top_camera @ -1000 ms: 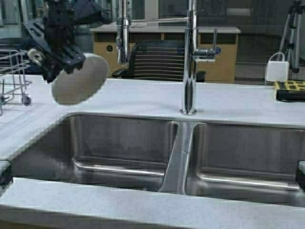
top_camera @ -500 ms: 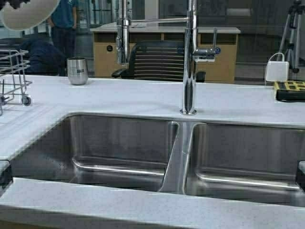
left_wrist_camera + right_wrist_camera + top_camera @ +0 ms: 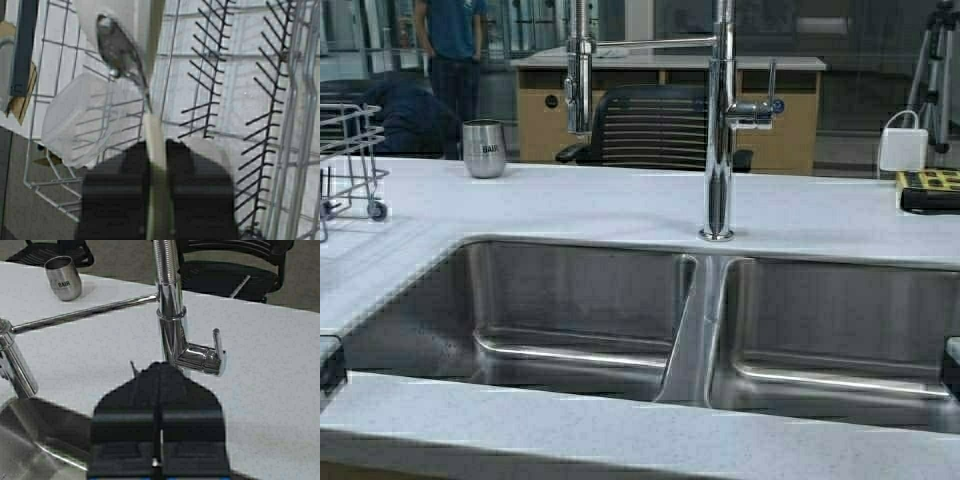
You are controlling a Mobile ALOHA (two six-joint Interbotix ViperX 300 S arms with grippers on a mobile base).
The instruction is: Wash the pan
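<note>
So: counter [image 3: 620,205] w/ double sink [image 3: 580,310] fills the high view, both basins bare as far as shown, no water seen running from the faucet [image 3: 720,120]. Beyond it a chair [image 3: 655,125], a person's legs and torso at far left back, a tripod far right. Rack [image 3: 350,160] sits at the counter's left edge; a steel cup [image 3: 484,148] stands just beside it, toward the faucet.

Neither arm shows in the high view. Left tool [image 3: 159,200] hangs over the rack wires w/ jaws pinched on the pan [image 3: 155,150], seen edge-on as a thin cream rim running up between the pads; its handle w/ hole is at the far end. Pan is thus above the rack, not yet set down, prob. tilted on edge. A clear plastic tub [image 3: 80,120] lies in the rack below.

Right tool [image 3: 158,460] parked near the faucet lever [image 3: 216,347], jaws closed, nothing in them.

Judgement: washing looks over; what's left is lowering the pan btw the rack tines and letting go.
</note>
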